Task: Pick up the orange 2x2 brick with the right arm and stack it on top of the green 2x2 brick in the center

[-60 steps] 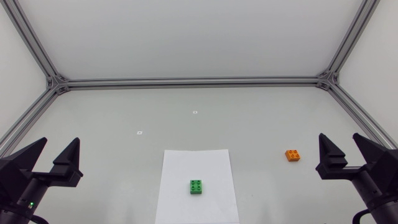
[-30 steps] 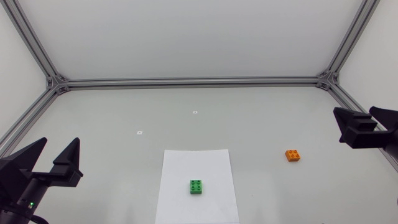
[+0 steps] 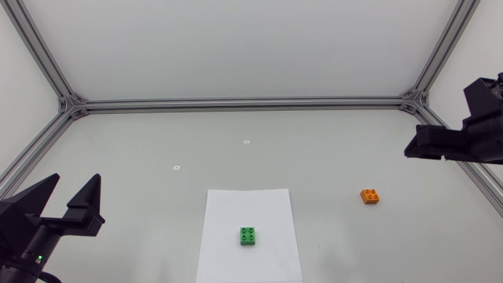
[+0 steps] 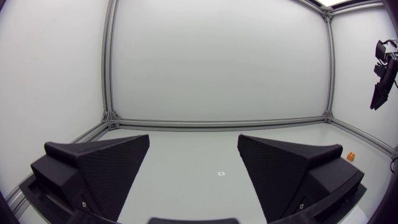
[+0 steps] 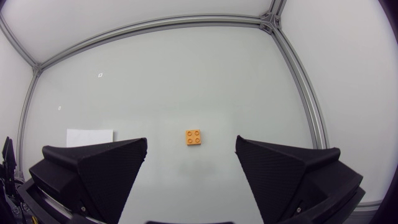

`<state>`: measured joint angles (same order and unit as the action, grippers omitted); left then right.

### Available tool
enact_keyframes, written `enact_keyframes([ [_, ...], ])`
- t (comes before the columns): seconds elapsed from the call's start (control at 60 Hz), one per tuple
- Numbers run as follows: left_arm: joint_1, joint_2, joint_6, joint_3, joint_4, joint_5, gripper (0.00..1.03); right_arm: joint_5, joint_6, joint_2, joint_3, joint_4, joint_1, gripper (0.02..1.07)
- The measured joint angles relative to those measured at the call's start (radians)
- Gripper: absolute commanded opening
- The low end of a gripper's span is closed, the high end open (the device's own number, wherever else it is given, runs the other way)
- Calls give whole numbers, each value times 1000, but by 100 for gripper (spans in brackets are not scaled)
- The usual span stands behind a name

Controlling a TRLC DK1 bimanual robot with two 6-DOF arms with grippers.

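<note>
Over the pale table (image 3: 157,141), the right gripper (image 5: 191,144) gapes empty above the orange brick (image 3: 369,196); the left gripper (image 3: 75,179), well apart, likewise.

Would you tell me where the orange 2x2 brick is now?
The orange 2x2 brick sits at the head view's right, on bare table, right of the paper sheet bearing the green 2x2 brick.

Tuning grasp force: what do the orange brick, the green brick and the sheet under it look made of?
Orange brick: probably hard moulded plastic; smooth, uniform colour, crisp edges and round studs.
Green brick: same look, likely the same plastic.
Sheet: looks like thin matte white paper; lies flat with straight edges.
</note>
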<state>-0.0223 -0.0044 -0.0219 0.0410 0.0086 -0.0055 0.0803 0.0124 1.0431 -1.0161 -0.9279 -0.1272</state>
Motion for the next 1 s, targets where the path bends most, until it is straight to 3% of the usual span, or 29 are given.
enact_keyframes([
  [0.317, 0, 0, 0, 0, 0, 0, 99, 51, 53, 282, -74, -72, -12, 103],
  [1.0, 0, 0, 0, 0, 0, 0, 99, -3, 71, 668, -105, -5, 12, 102],
])
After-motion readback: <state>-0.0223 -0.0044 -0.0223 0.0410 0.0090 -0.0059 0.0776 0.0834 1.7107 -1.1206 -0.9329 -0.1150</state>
